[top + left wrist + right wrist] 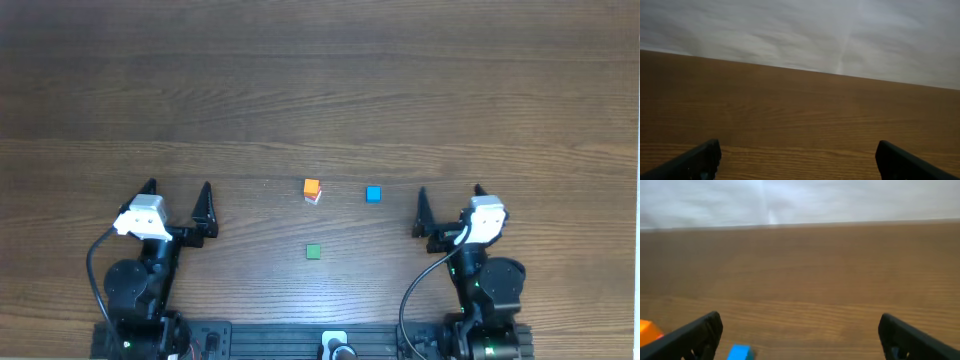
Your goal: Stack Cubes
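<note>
An orange cube (311,187) sits on top of a red cube (316,198) near the middle of the wooden table. A blue cube (373,194) lies just to its right, and a green cube (313,252) lies nearer the arms' bases. My left gripper (178,194) is open at the left, well away from the cubes. My right gripper (448,201) is open at the right, a short way from the blue cube. In the right wrist view the blue cube (740,352) and the orange cube (647,331) show beside one finger (695,335).
The wooden table (320,90) stretches wide beyond the cubes. Both arm bases stand on a black rail (320,340) at the near edge. A pale wall (800,30) rises behind the table.
</note>
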Controlling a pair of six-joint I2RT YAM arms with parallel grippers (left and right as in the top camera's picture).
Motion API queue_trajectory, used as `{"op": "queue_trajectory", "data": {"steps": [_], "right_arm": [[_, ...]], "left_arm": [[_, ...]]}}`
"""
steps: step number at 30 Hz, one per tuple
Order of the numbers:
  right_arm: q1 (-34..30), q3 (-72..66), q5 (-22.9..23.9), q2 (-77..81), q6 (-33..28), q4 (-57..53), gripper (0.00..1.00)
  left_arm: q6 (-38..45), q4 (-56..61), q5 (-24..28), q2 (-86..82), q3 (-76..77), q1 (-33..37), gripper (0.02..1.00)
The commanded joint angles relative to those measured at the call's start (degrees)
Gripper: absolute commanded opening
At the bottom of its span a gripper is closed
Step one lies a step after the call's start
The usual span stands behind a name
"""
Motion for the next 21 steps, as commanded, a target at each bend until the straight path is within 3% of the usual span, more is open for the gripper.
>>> {"op": "queue_trajectory", "data": {"steps": [1,8,13,19,21], "right_arm": [[-0.3,12.6,-4.9,7.2,3.7,-6.8,0.991],[-0.3,34.9,-10.9,26.5,5.0,-26.9,0.991],[1.1,44.8,-12.2,39.5,4.8,-39.7,0.991],[12.0,47.9,-11.7,49.3,7.2,-42.1,0.993],[17.4,48.0,-9.4,52.1,10.7,-41.1,0.993]], "left_arm": [[0.8,0.2,0.1,-0.3,-0.5,-0.2,0.998],[0.9,0.2,0.1,-0.3,-0.5,-0.2,0.998],[0.8,0.2,0.1,-0.3,-0.5,-0.2,0.998],[0.8,0.2,0.1,-0.3,-0.5,-0.2,1.000],[0.8,0.2,0.1,-0.3,-0.5,-0.2,1.000]]}}
